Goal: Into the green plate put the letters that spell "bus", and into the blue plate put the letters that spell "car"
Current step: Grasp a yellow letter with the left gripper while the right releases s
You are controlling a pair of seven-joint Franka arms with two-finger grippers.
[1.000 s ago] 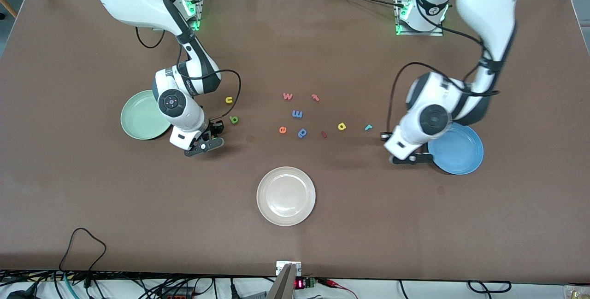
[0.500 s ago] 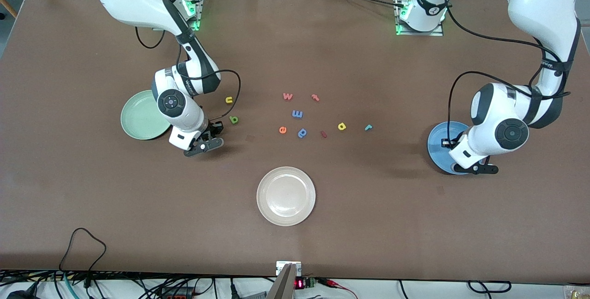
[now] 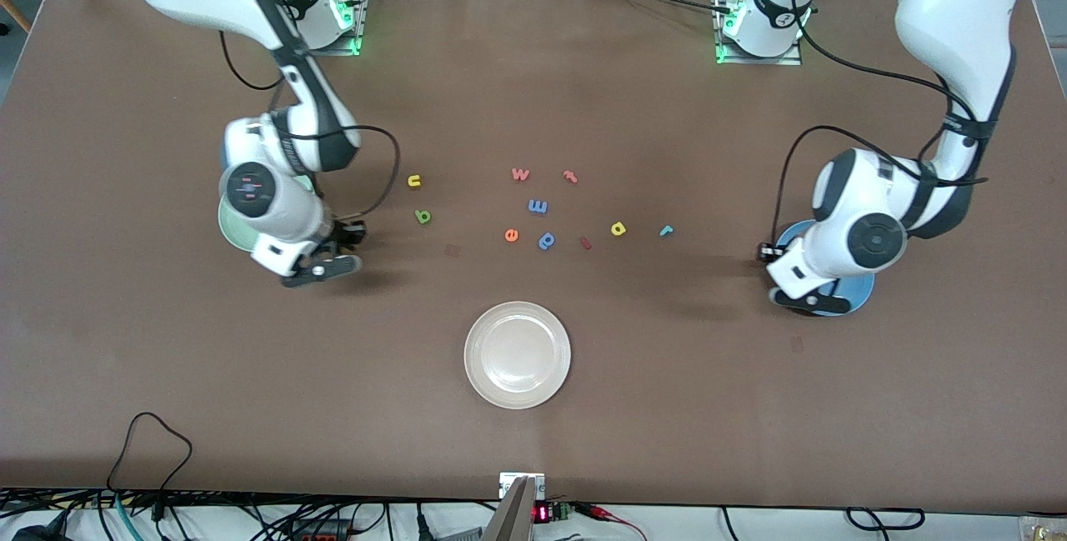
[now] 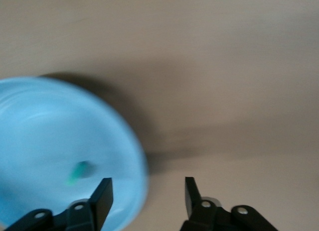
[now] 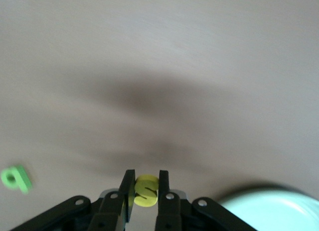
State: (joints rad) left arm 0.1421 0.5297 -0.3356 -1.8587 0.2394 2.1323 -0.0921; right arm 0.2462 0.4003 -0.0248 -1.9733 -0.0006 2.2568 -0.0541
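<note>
Right gripper (image 5: 143,193): its 2 fingers are clamped on the yellow "s" (image 5: 145,190), held in the air over bare table just beside the green plate (image 3: 237,234), at the edge facing the loose letters. The right wrist view shows the plate's pale rim (image 5: 269,211) close to the fingers and the green "b" (image 5: 16,178) lying flat on the table to one side.

Left gripper (image 4: 147,196): jaws parted with nothing between them, positioned over the rim of the blue plate (image 3: 859,287) on the side toward the table's middle. Inside the plate 1 small teal letter (image 4: 78,172) lies on the floor; blur prevents reading its shape.

Remaining task letters, all on the table between the 2 plates:
- yellow "u" (image 3: 414,181), near the green plate, with the "b" (image 3: 423,216) nearer the front camera than it.
- yellow "a" (image 3: 618,228) and teal "r" (image 3: 666,231), side by side but apart, toward the blue plate.

Other items: pink "w" (image 3: 520,174), pink "t" (image 3: 570,177), blue "m" (image 3: 538,206), orange "e" (image 3: 512,234) and blue "p" (image 3: 547,240) are clustered at mid-table. The white plate (image 3: 518,355) sits nearer the front camera than that cluster.
</note>
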